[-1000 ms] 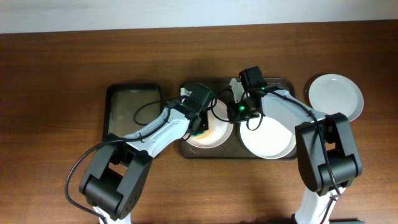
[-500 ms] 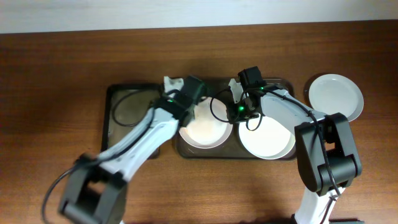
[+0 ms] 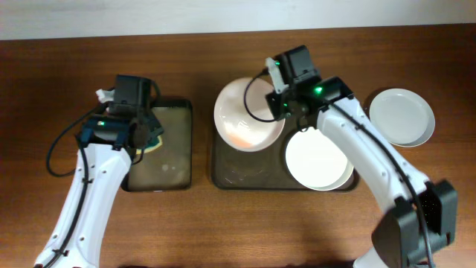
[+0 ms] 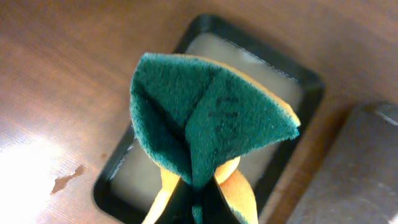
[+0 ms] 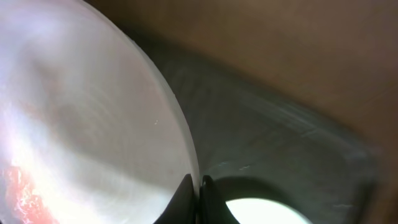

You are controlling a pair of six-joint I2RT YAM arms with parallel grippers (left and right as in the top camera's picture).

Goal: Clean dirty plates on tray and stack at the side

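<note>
My right gripper (image 3: 282,112) is shut on the rim of a white plate (image 3: 245,113) and holds it lifted and tilted over the left part of the dark brown tray (image 3: 230,173). In the right wrist view the plate (image 5: 81,118) fills the left side, pinched between the jaws. A second plate (image 3: 320,160) lies flat in the tray's right part. A third plate (image 3: 402,117) rests on the table to the right. My left gripper (image 3: 146,135) is shut on a green and yellow sponge (image 4: 205,121) over the small black tray (image 3: 169,160).
The small black tray (image 4: 292,81) holds shallow greyish liquid. It stands just left of the brown tray (image 4: 354,168). The wooden table (image 3: 59,89) ends at a pale wall strip at the top.
My left arm swung left with the sponge, from the plate to the small black tray. My right gripper lifted and tilted the left plate off the brown tray.
</note>
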